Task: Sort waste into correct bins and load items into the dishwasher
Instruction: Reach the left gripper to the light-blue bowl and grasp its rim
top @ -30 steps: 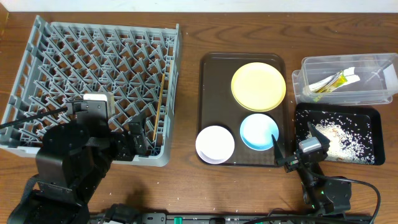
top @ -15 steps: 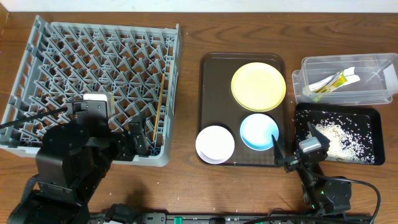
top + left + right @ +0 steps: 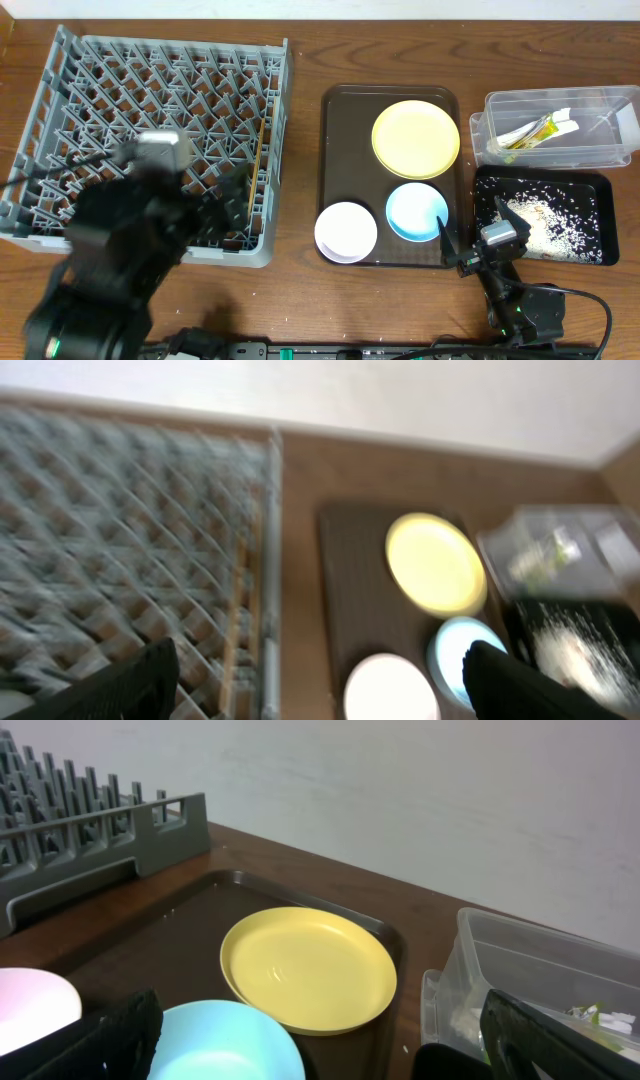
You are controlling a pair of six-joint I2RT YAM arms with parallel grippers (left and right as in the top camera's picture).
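Over the dish rack's [image 3: 150, 90] right side, the left gripper [image 3: 320, 660] has just started swinging, all blur now, jaws wide and empty; probably heading for the yellow plate [image 3: 415, 138] on the brown tray [image 3: 340, 150]; right gripper [image 3: 315, 1015] hasn't budged, gaping, holding nothing; wrapper [image 3: 535, 130] already sits in the clear tub [image 3: 600, 105].

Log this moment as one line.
left gripper open, over grey plastic lattice dish rack | right gripper open, empty | round yellow plate, white bowl, light-blue bowl on dark-brown tray

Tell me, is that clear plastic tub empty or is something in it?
Not empty. The clear tub holds a crumpled green-and-yellow wrapper, which lies inside its walls in the overhead view.
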